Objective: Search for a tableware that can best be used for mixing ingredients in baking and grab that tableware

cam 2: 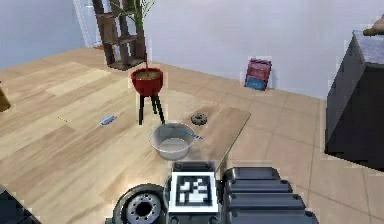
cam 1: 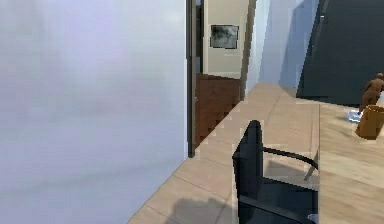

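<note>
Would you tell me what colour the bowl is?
The bowl is grey, clearest in the arm side view.

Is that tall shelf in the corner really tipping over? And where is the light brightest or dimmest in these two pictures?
Arm side view: the shelf leans only in the picture, being near its edge; the wooden table top shows bright patches of glare. Forward view: the pale wall is brightest; the room past the doorway is dimmer.
</note>
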You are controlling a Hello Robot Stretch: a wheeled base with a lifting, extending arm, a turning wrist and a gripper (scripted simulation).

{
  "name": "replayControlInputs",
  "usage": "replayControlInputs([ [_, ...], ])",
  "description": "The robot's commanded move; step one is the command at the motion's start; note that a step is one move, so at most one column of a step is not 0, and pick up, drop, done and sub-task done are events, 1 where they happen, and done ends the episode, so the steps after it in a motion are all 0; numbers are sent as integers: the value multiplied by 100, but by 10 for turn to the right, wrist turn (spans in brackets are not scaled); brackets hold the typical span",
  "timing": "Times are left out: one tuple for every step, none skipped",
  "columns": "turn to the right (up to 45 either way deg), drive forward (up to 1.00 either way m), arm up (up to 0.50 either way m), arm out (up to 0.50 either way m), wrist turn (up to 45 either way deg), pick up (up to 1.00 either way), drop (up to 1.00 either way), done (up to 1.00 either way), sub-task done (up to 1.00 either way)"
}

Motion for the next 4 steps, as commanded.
replayControlInputs([
  [0,0,0,30,0,0,0,0,0],
  [0,0,0,0,450,0,0,0,0],
  [0,0,0,0,450,0,0,0,0],
  [0,0,0,0,450,0,0,0,0],
])
